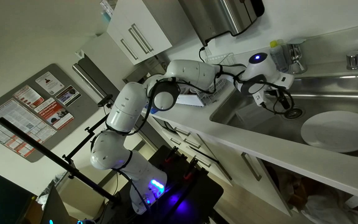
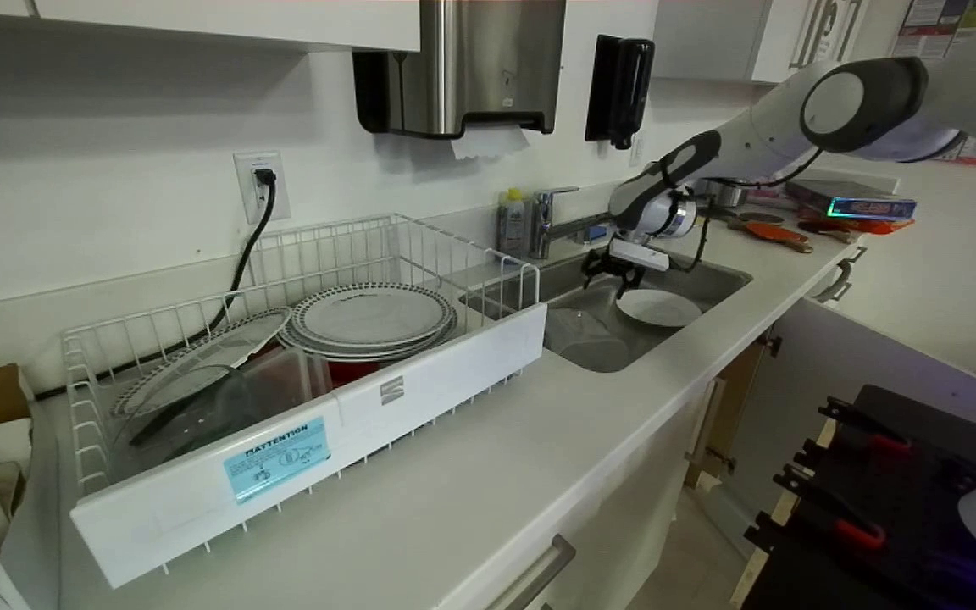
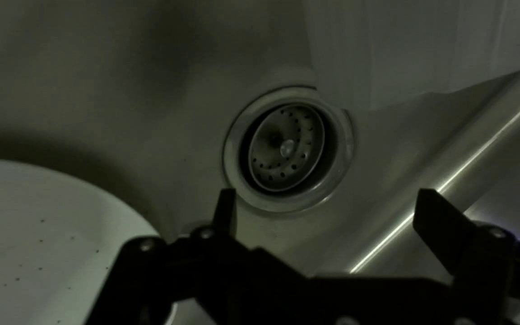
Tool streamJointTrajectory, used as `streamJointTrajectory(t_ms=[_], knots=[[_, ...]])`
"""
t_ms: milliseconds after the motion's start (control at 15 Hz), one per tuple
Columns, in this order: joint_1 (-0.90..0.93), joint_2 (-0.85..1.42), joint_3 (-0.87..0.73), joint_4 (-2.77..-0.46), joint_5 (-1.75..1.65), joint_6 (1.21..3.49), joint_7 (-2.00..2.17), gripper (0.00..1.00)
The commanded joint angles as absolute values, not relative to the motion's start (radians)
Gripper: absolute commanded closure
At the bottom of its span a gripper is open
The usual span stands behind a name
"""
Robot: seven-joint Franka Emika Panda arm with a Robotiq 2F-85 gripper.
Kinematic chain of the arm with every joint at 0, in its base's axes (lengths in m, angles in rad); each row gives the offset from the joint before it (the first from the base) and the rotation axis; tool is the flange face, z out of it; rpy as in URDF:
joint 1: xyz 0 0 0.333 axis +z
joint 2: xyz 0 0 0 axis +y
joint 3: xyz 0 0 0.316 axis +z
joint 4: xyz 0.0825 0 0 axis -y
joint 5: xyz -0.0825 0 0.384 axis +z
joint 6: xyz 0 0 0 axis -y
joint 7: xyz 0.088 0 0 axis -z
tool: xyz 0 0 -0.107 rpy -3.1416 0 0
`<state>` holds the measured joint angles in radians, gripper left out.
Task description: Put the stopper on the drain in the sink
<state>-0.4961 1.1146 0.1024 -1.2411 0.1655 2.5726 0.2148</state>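
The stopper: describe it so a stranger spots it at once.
Find the steel sink, then the round drain beside the white plate. The stopper is the metal cup within that drain; unlike the plate, it has a knob ringed by small holes.

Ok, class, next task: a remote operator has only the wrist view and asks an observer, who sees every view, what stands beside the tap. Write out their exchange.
Observer: Both exterior views show a yellow-capped bottle beside the tap.
Operator: I see the stopper in the drain and my open end effector. What's outside the sink?
Observer: On the counter, a rack holding plates.
Operator: And below the counter?
Observer: A cupboard door stands open.
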Motion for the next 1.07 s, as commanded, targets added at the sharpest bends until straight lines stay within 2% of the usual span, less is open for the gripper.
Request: streamJointTrajectory(t_ms=[0, 1000], knots=[[-0.493, 1.005, 0.098, -1.385, 0.139, 2.523, 0.179, 0.00], [-0.354, 0.755, 0.011, -1.752, 0.187, 2.632, -0.039, 0.00]])
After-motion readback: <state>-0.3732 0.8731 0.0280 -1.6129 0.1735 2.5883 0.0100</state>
